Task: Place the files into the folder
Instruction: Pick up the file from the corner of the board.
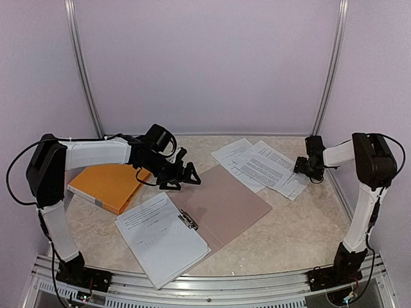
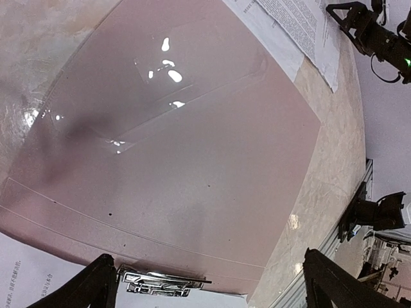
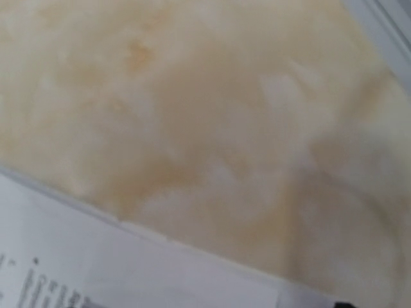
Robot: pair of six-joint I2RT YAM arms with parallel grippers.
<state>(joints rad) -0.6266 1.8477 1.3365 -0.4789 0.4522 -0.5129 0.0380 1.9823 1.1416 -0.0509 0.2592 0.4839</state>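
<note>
1. On the desk (image 1: 302, 224) an open folder (image 1: 225, 202) lies flat, so paper can slide in easily. Its left half has a white sheet (image 1: 157, 240) under a metal clip (image 1: 187, 220). Its right half is bare and pink.
2. Behind the folder, to the right, lie the files (image 1: 257, 163). They are spread in a loose fan on the desk, right beside the folder's far edge. None is inside yet.
3. The left gripper (image 1: 185, 175) hangs over the pink half. Its two fingers are wide apart and hold nothing. It is not touching the folder.
4. The right gripper (image 1: 307, 168) sits low at the right edge of the files. I think it is there to grab or push them. Its own camera shows only blurry desk and a bit of paper, but its fingers are apart.
5. An orange box (image 1: 109, 186) lies on the left, out of the way.
</note>
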